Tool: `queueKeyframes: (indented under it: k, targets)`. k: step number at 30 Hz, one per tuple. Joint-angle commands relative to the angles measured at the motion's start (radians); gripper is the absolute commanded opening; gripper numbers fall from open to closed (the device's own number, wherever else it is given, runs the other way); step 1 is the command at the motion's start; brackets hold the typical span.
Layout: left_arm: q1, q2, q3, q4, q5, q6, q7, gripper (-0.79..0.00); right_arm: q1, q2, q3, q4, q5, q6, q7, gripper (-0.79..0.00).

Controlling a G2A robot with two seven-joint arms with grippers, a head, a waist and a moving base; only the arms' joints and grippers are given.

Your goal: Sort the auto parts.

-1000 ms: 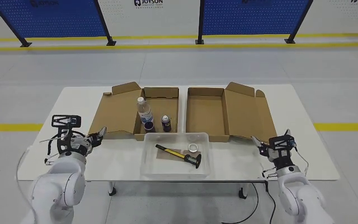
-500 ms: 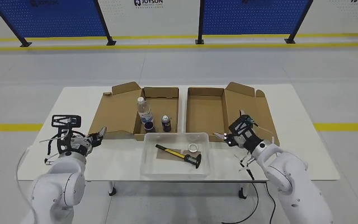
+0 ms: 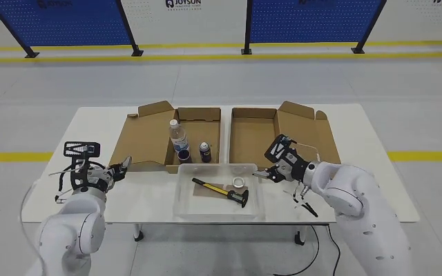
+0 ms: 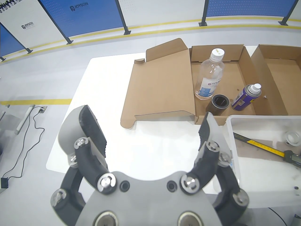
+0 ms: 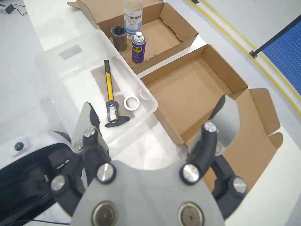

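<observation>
Yellow-black caliper (image 3: pixel 219 191), white ring (image 3: pixel 238 182), blue spray can (image 3: pixel 205 152), brown cardboard box (image 3: pixel 253 141)

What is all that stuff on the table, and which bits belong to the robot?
table: one, white, under everything.
left box: one, brown cardboard, open, far side of the table.
right box: one, brown cardboard, open, beside the left box.
bottle: one, clear with a white cap, upright in the left box.
spray can: one, blue with a white cap, upright in the left box.
cylinder: one, black, hollow, in the left box beside the bottle.
bin: one, clear plastic, in front of the boxes.
caliper: one, black and yellow, lying in the bin.
ring: one, white, flat in the bin beside the caliper.
left gripper: one, black and silver, open, over the table's left side.
right gripper: one, black and silver, open, by the bin's right end.
</observation>
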Motion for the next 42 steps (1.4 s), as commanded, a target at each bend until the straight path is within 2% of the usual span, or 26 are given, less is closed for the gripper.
queueKeyframes:
  k: [1, 10, 14, 21, 24, 30, 35, 42]
  targets:
    - [0.000, 0.000, 0.000, 0.000, 0.000, 0.000, 0.000, 0.000, 0.000, 0.000, 0.000, 0.000, -0.001, 0.000, -0.001, 0.000]
    - [0.000, 0.000, 0.000, 0.000, 0.000, 0.000, 0.000, 0.000, 0.002, 0.000, -0.001, -0.004, 0.000, -0.002, -0.005, 0.000]
    - [0.000, 0.000, 0.000, 0.000, 0.000, 0.000, 0.000, 0.000, 0.052, -0.005, -0.059, -0.011, -0.003, 0.005, 0.035, 0.000]
    - [0.000, 0.000, 0.000, 0.000, 0.000, 0.000, 0.000, 0.000, 0.187, -0.029, -0.221, 0.014, 0.097, 0.126, 0.275, 0.000]
    - [0.000, 0.000, 0.000, 0.000, 0.000, 0.000, 0.000, 0.000, 0.261, -0.044, -0.307, 0.054, 0.196, 0.132, 0.397, 0.000]
    - [0.000, 0.000, 0.000, 0.000, 0.000, 0.000, 0.000, 0.000, 0.379, -0.067, -0.413, 0.191, 0.297, 0.133, 0.518, 0.000]
    - [0.000, 0.000, 0.000, 0.000, 0.000, 0.000, 0.000, 0.000, 0.434, -0.078, -0.479, 0.295, 0.318, 0.090, 0.532, 0.000]
    - [0.000, 0.000, 0.000, 0.000, 0.000, 0.000, 0.000, 0.000, 0.434, -0.078, -0.479, 0.295, 0.318, 0.090, 0.532, 0.000]
